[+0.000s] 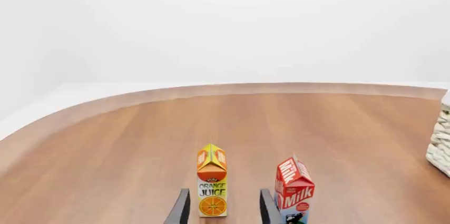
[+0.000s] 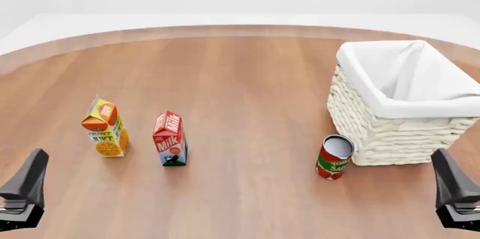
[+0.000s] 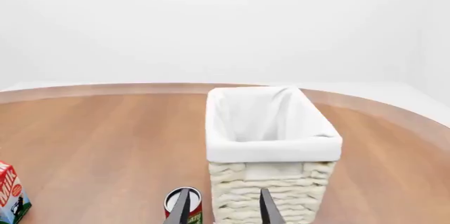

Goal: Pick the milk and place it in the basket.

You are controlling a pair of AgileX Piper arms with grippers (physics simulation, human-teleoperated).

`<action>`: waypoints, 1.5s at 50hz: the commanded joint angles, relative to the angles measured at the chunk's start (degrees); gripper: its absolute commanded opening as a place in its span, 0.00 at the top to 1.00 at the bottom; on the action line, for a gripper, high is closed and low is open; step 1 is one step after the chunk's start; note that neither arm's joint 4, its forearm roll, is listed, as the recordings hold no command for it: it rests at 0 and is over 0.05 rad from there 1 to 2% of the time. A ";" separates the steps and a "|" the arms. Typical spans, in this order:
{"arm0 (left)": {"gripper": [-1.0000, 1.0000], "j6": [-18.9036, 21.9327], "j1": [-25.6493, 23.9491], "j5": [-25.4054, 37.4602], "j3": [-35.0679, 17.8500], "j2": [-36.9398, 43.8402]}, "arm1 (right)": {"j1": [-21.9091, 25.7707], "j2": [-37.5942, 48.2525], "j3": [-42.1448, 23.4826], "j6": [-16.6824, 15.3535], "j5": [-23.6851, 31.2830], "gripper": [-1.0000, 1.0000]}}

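The milk (image 2: 170, 138) is a small red carton with a blue-green base, standing upright left of the table's middle. It also shows in the left wrist view (image 1: 294, 192) and at the edge of the right wrist view (image 3: 10, 195). The basket (image 2: 390, 132), white wicker with a cloth lining, stands at the right, and its rim is close in the right wrist view (image 3: 271, 147). My left gripper (image 2: 24, 193) hangs open near the front left corner, well short of the milk, with its fingers (image 1: 181, 208) apart. My right gripper (image 2: 454, 194) is open at the front right, just before the basket.
An orange juice carton (image 2: 105, 128) stands upright left of the milk; in the left wrist view it (image 1: 212, 187) lines up between my fingers but lies farther off. A red-green can (image 2: 334, 157) sits against the basket's front left corner. The basket's edge (image 1: 441, 145) shows in the left wrist view.
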 commanded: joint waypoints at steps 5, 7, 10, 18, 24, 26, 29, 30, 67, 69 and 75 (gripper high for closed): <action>0.00 0.00 0.00 -0.06 -0.15 0.25 | 0.74 0.42 -0.27 0.48 -0.07 0.00; 0.00 0.00 0.00 -0.06 -0.15 0.25 | 1.34 0.79 -0.25 0.54 -0.10 0.00; 0.00 0.00 0.00 -0.06 -0.15 0.25 | 1.96 1.47 -0.23 0.81 -0.54 0.00; 0.00 0.00 0.00 -0.06 -0.15 0.25 | 5.10 6.19 -0.13 1.53 -4.47 0.00; 0.00 0.00 0.00 -0.06 -0.15 0.25 | 7.88 10.57 0.04 2.25 -8.69 0.00; 0.00 0.00 0.00 -0.06 -0.15 0.25 | 8.83 12.58 0.08 2.57 -10.47 0.00; 0.00 0.00 0.00 -0.06 -0.15 0.25 | 10.14 16.60 0.09 2.89 -14.28 0.00; 0.00 0.00 0.00 -0.06 -0.15 0.25 | 10.53 17.47 0.10 2.92 -14.99 0.00; 0.00 0.00 0.00 -0.06 -0.15 0.25 | 25.88 47.04 -9.09 1.07 -31.45 0.00; 0.00 0.00 0.00 -0.06 -0.15 0.25 | 26.64 47.85 -10.21 0.93 -30.92 0.00; 0.00 0.00 0.00 -0.06 -0.15 0.25 | 29.41 50.80 -14.79 0.80 -28.32 0.00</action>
